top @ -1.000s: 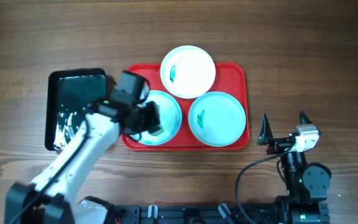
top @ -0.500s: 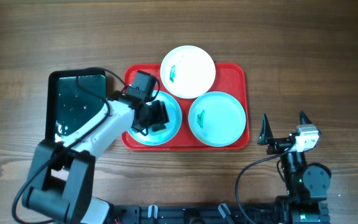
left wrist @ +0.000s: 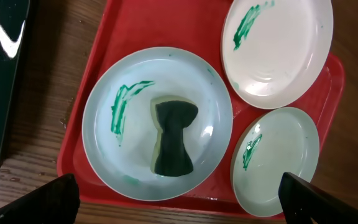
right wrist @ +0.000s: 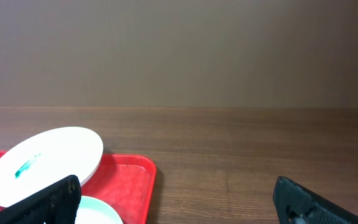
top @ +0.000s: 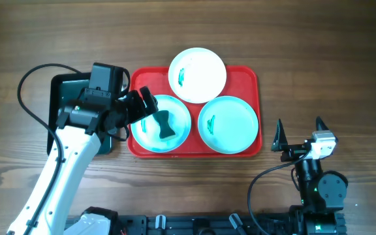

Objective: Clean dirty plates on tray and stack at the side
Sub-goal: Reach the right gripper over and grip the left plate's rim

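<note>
The red tray (top: 247, 77) holds three plates. A dark sponge (top: 165, 124) lies loose on the left turquoise plate (top: 145, 134), beside a green smear (left wrist: 124, 106). The right turquoise plate (top: 228, 124) and the white plate (top: 198, 75) also carry green smears. My left gripper (top: 139, 108) hovers open over the tray's left edge, above that plate (left wrist: 197, 81) and sponge (left wrist: 173, 140), holding nothing. My right gripper (top: 299, 134) hovers open and empty well above the table right of the tray (right wrist: 129, 180), facing the back of the table.
A black tray (top: 67, 94) with wet glints lies left of the red one, partly under my left arm. Bare wooden table (top: 318, 65) stretches to the right and behind the trays.
My left gripper opened and let go of the sponge, which now lies on the left turquoise plate. The gripper drew back up and to the left. The right arm stayed still.
</note>
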{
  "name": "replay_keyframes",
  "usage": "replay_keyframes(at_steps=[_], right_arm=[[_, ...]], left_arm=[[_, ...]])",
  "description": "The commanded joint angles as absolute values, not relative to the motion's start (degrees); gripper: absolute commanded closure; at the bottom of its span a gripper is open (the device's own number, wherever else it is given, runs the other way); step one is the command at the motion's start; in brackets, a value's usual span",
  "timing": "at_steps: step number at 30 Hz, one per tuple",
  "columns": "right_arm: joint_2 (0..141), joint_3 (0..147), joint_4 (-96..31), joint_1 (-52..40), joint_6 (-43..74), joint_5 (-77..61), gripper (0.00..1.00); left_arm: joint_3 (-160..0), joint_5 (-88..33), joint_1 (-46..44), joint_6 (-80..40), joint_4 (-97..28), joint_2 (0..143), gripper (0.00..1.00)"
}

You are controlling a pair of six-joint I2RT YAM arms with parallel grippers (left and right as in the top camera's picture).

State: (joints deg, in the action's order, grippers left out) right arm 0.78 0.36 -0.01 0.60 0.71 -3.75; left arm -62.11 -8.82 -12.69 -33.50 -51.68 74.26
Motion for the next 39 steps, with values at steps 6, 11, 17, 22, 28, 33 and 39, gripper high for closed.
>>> replay_keyframes(at_steps=[6,11,17,22,28,33,39], right_arm=[[0.5,0.3,7.7,0.8,50.9,-38.4,0.0],[0.6,2.0,44.0,0.8,64.5,-37.7,0.0],[10.2,33.6,3.2,0.8,35.2,-37.2,0.0],[45.5,76.1,-55.5,0.6,10.0,-42.7,0.0],[67.9,93.9,-72.7,-13.1,9.3,-31.4,0.0],[75.0,93.9,-66.8,-30.1,24.5,-0.1,0.0],[93.8,93.4,-58.3,-37.1,24.4,0.0,0.05]], left_arm=[[-62.5,-8.5,-12.4,-33.5,-51.8,74.2,0.0],[-62.5,-8.5,-12.4,-33.4,-52.0,74.2,0.0],[-62.5,-8.5,-12.4,-33.5,-52.0,74.2,0.0],[-62.5,-8.5,-12.4,-33.5,-52.0,74.2,0.0],[-62.5,-8.4,-12.4,-33.5,-52.0,74.2,0.0],[-62.5,-8.4,-12.4,-33.5,-51.9,74.2,0.0],[-62.5,-8.4,-12.4,-33.4,-52.1,74.2,0.0]])
